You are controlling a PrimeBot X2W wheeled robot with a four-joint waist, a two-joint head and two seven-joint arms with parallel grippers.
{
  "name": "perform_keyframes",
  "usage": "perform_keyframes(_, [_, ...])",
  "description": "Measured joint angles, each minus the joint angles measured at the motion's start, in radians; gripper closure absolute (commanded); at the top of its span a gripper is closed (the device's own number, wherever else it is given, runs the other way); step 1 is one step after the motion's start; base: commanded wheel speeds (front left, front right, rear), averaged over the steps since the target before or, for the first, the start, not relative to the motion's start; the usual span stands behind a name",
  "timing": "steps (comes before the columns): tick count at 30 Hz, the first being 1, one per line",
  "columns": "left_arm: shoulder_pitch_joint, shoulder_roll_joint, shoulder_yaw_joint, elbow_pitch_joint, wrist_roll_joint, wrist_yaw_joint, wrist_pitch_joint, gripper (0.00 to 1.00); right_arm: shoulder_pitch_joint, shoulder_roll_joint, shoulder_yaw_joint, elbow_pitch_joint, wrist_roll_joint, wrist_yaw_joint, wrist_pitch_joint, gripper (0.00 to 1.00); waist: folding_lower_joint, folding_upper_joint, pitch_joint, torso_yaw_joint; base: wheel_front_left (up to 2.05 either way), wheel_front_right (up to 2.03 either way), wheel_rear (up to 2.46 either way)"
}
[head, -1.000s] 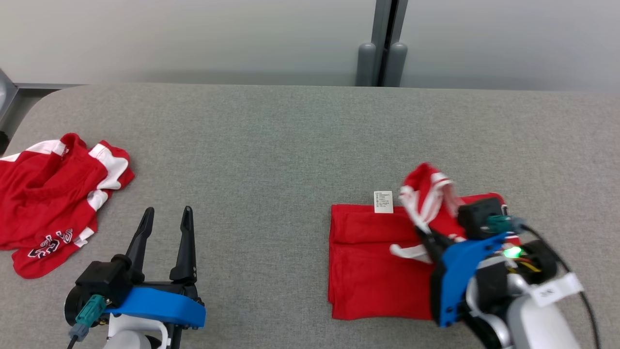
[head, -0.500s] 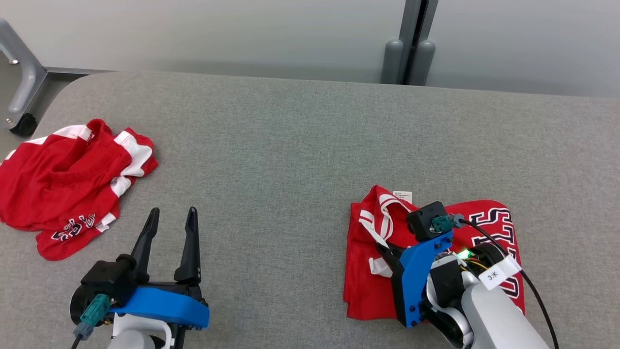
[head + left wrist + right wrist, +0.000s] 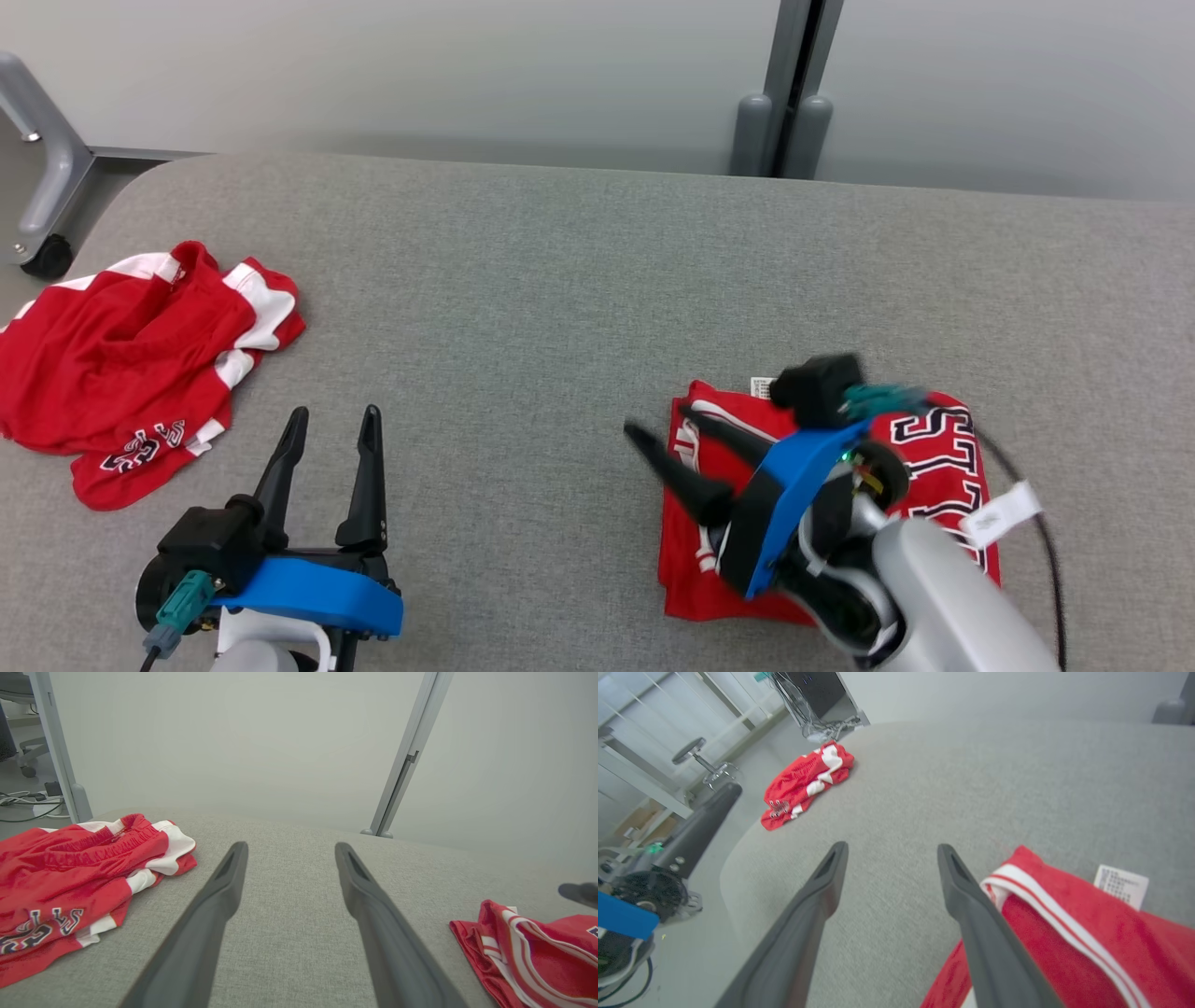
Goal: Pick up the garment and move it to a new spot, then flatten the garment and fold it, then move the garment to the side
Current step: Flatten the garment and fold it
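Grey cloth covers the table [image 3: 523, 280]. Nearest, the left gripper [image 3: 336, 411] holds its fingers spread, empty. The right gripper [image 3: 658, 422], fingers also spread and gripping nothing, reaches over the left edge of the folded red garment [image 3: 686, 560] at the table's right. A crumpled red garment [image 3: 121, 373] lies far left.

Right arm [image 3: 934, 597] blurred, covering middle of folded garment [image 3: 943, 467], crumpled garment [image 3: 112, 373] cropped at left

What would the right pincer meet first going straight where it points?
Most likely the bare grey table, as the right pincer seems tilted downward; depth is unclear. The folded red garment lies beside its line, not in it.
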Motion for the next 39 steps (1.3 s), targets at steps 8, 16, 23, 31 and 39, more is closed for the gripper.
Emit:
perform_keyframes(8, [0.008, 0.008, 0.012, -0.023, 0.000, 0.009, -0.002, 0.00, 0.037, 0.000, -0.269, -0.208, -0.214, 0.000, -0.170, 0.00, 0.0000, 0.0000, -0.008, -0.028, 0.00, 0.00, 0.00])
perform_keyframes(16, [0.015, 0.007, 0.012, -0.043, 0.000, 0.010, -0.002, 0.00, 0.339, -0.002, -0.489, -0.350, -0.449, 0.000, -0.191, 0.00, 0.0000, 0.0000, 0.004, -0.037, 0.00, 0.00, 0.00])
perform_keyframes(23, [0.014, 0.007, 0.014, -0.047, -0.002, 0.010, -0.003, 0.00, 0.466, -0.002, -0.402, -0.279, -0.459, 0.000, -0.198, 1.00, 0.0000, 0.0000, 0.024, -0.045, 0.00, 0.00, 0.00])
perform_keyframes(31, [0.000, 0.008, 0.010, -0.048, -0.002, 0.010, -0.003, 0.00, 0.327, 0.000, -0.110, -0.086, -0.417, 0.000, -0.108, 1.00, 0.0000, 0.0000, 0.032, -0.040, 0.00, 0.00, 0.00])
perform_keyframes(39, [-0.003, 0.007, 0.005, -0.039, -0.004, 0.009, -0.003, 0.00, 0.152, -0.001, 0.109, 0.077, -0.303, 0.000, -0.102, 1.00, 0.0000, 0.0000, 0.033, -0.023, 0.00, 0.00, 0.00])
